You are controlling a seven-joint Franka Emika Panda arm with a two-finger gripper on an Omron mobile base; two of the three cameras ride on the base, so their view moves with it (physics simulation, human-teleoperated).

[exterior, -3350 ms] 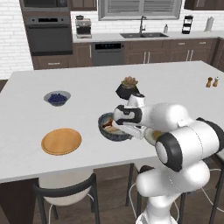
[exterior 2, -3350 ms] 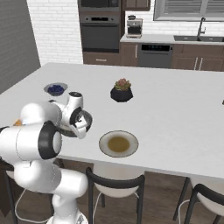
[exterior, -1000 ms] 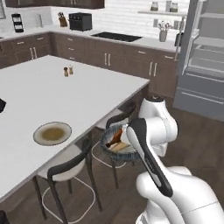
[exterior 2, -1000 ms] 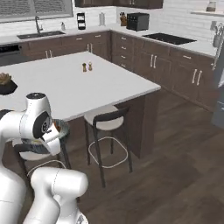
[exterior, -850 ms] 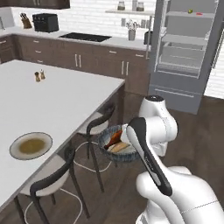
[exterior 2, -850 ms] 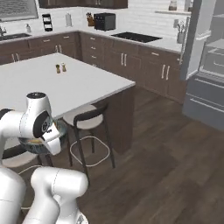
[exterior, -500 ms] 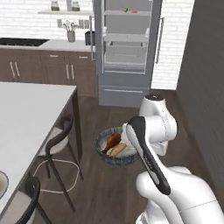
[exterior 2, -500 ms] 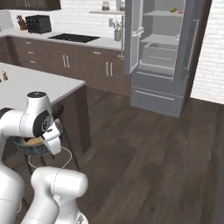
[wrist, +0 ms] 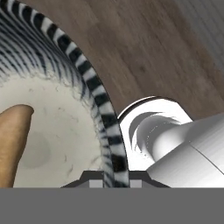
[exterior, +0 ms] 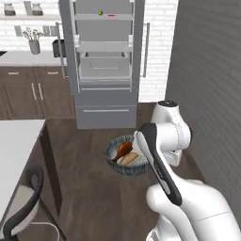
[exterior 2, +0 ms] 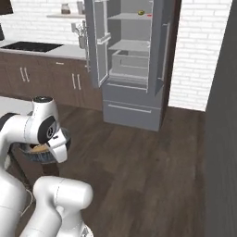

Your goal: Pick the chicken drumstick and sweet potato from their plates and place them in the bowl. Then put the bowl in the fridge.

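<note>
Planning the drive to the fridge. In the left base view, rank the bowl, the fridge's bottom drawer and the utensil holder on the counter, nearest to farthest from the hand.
1. Bowl: gripped at its rim by the hand.
2. Fridge bottom drawer: straight ahead, low.
3. Utensil holder: back left, on the counter.

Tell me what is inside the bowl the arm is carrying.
Inside the bowl lie the reddish-brown chicken drumstick and the tan sweet potato, side by side. The arm covers the bowl's right side, so that part is unseen.
</note>
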